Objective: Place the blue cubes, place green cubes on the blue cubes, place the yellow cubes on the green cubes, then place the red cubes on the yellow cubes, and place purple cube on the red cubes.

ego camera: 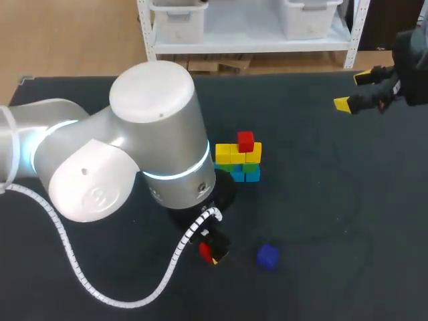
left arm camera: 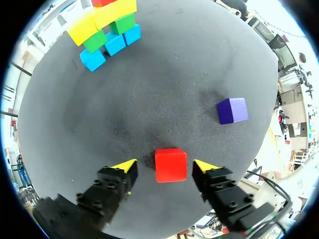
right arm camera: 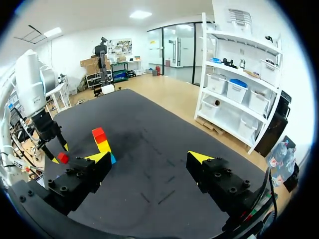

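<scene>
A stack stands mid-table: blue cubes [ego camera: 242, 176] at the bottom, green cubes [ego camera: 250, 167] on them, yellow cubes [ego camera: 233, 154] above, and one red cube [ego camera: 245, 140] on top. A second red cube [left arm camera: 171, 165] lies on the table between the fingers of my left gripper [left arm camera: 164, 166]. A small gap shows on each side of it, so the gripper is open. The head view has that gripper [ego camera: 212, 253] in front of the stack. A purple cube [ego camera: 267, 256] [left arm camera: 232, 110] lies just right of it. My right gripper [ego camera: 353, 90] [right arm camera: 149, 159] hangs open and empty over the far right.
My left arm's big elbow [ego camera: 134, 154] hides much of the table's left half in the head view, and its white cable [ego camera: 120, 297] loops over the front. The dark tabletop [ego camera: 321, 200] is bare to the right of the stack and the purple cube.
</scene>
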Robot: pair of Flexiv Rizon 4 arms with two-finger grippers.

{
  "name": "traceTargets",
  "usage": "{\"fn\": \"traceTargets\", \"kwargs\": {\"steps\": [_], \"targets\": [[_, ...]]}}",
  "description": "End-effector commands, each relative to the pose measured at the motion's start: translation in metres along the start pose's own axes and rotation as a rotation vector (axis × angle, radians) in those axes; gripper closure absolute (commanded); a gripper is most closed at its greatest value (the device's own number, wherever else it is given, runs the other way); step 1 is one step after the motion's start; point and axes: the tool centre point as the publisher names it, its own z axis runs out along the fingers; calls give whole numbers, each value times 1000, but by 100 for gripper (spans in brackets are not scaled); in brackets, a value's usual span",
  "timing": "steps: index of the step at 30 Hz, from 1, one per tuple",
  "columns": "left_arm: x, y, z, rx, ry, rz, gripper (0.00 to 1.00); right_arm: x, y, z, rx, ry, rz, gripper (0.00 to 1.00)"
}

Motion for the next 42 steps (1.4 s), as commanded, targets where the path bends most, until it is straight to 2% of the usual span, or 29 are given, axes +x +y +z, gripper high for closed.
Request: {"fn": "traceTargets", "kwargs": {"steps": [1, 11, 17, 21, 24, 26, 28, 30, 34, 37, 42], "targets": [[-6, -1, -1, -20, 33, 0, 100, 1, -1, 1, -3, -5, -1, 0], [-13, 3, -15, -67, 45, 42, 100, 1, -1, 1, -3, -5, -1, 0], [-15, 15, -48, -136, 72, 134, 100, 1, -1, 1, -3, -5, -1, 0], [-14, 25, -72, -152, 53, 169, 100, 1, -1, 1, -3, -5, -1, 0], [-12, 33, -90, -197, 46, 203, 100, 1, -1, 1, -3, -5, -1, 0], [-10, 40, -98, -232, 69, 231, 100, 1, -1, 1, -3, -5, -1, 0], [-8, 50, -105, -246, 55, 246, 100, 1, -1, 1, -3, -5, -1, 0], [-10, 55, -111, -264, 60, 303, 100, 1, -1, 1, -3, -5, -1, 0], [-20, 65, -120, -247, 50, 447, 100, 1, -1, 1, -3, -5, -1, 0], [-30, 69, -130, -230, 12, 539, 100, 1, -1, 1, -3, -5, -1, 0], [-48, 81, -143, -154, -39, 650, 100, 1, -1, 1, -3, -5, -1, 0]]}}
